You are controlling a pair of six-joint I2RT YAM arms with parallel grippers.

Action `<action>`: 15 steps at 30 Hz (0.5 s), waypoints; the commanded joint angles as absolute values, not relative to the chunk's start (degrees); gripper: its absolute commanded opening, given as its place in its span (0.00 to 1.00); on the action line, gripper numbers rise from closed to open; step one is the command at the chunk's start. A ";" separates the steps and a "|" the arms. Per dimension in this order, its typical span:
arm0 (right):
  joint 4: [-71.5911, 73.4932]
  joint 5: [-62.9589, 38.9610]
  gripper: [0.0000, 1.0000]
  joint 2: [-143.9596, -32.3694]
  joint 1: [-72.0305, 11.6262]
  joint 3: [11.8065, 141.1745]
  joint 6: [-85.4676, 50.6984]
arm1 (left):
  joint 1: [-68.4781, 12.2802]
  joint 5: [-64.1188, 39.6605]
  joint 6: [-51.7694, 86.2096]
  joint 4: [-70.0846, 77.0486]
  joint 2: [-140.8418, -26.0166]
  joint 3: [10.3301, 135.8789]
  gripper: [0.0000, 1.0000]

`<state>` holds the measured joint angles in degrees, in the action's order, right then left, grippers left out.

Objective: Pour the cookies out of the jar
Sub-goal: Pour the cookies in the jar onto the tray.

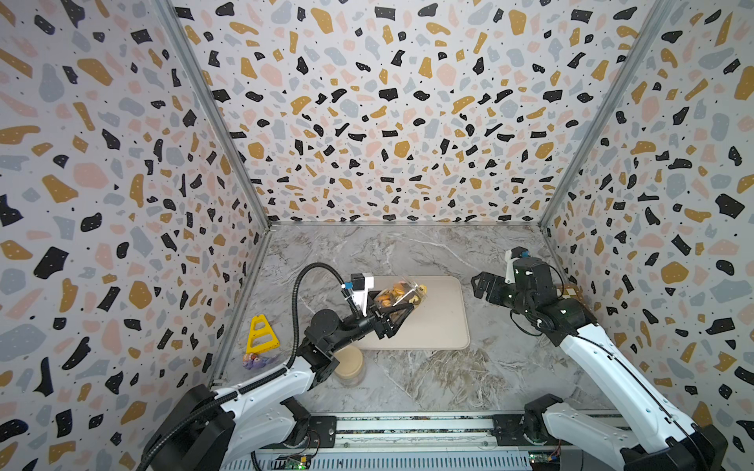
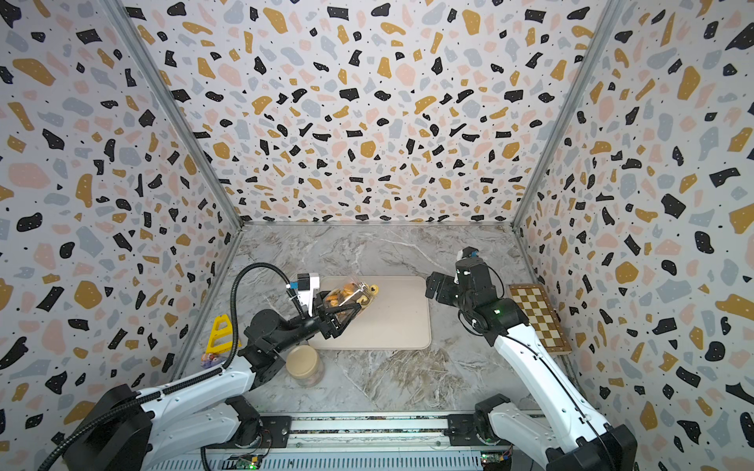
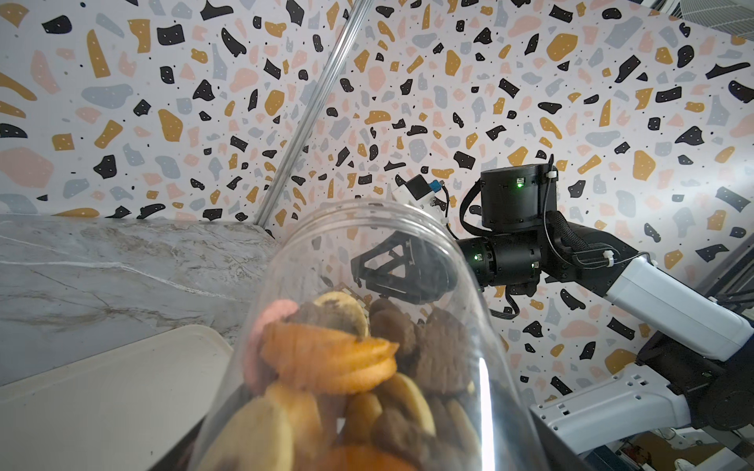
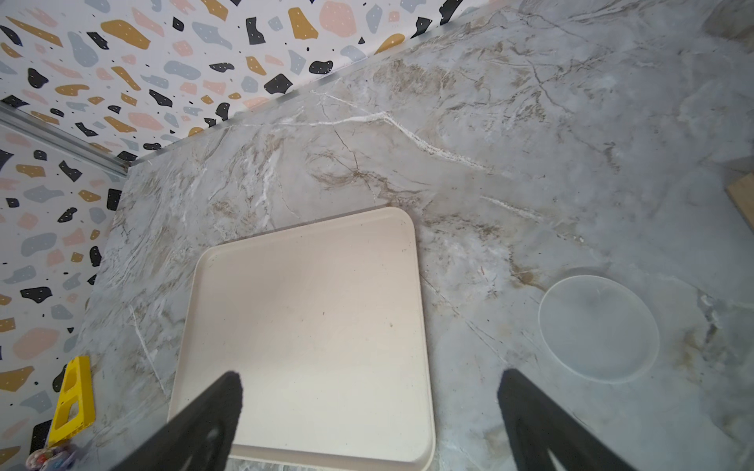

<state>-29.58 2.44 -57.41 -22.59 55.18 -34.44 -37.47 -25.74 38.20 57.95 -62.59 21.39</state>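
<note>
A clear plastic jar (image 1: 402, 294) (image 2: 350, 294) hangs tilted over the left end of the beige tray (image 1: 440, 322) (image 2: 400, 322), its open mouth turned toward the tray's right end. My left gripper (image 1: 395, 306) (image 2: 344, 306) is shut on the jar's lower body. The cookies (image 3: 330, 359), orange, brown and pale, fill the jar (image 3: 367, 244) to about halfway in the left wrist view. To the right of the tray, my right gripper (image 1: 479, 285) (image 2: 432, 285) (image 4: 369, 379) hovers open and holds nothing. The tray (image 4: 302, 310) shows bare in the right wrist view.
A second jar with a tan lid (image 1: 349, 365) (image 2: 304, 363) stands near the left arm's elbow. A yellow triangular frame (image 1: 261, 334) and a small purple toy (image 1: 255, 361) lie by the left wall. A chessboard (image 2: 538, 316) lies at the right wall, and a clear round lid (image 4: 598, 328) on the marble.
</note>
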 commanded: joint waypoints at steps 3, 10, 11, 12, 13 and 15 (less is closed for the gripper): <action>-33.22 1.42 1.00 -55.50 -21.93 53.97 -34.27 | -35.08 -32.54 37.36 70.39 -68.05 23.86 0.00; -34.01 0.00 1.00 -53.64 -21.28 52.50 -34.81 | -31.10 -36.83 33.16 66.86 -69.86 25.75 0.00; -34.01 -0.21 1.00 -53.33 -21.18 52.08 -34.94 | -30.70 -37.60 31.70 64.69 -69.86 26.41 0.00; -34.01 -0.39 1.00 -53.05 -21.03 51.71 -35.07 | -30.50 -38.92 29.73 62.71 -69.96 27.00 0.00; -34.08 -0.51 1.00 -52.77 -20.92 51.47 -35.22 | -30.50 -39.90 28.01 61.54 -70.17 27.24 0.00; -34.01 -0.87 1.00 -52.18 -20.63 50.74 -35.41 | -30.50 -40.16 25.92 60.20 -71.21 27.17 0.00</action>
<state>-32.80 -0.08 -53.65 -21.06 51.24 -34.74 -30.59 -36.47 31.86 58.28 -71.13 24.99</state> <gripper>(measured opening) 0.996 0.812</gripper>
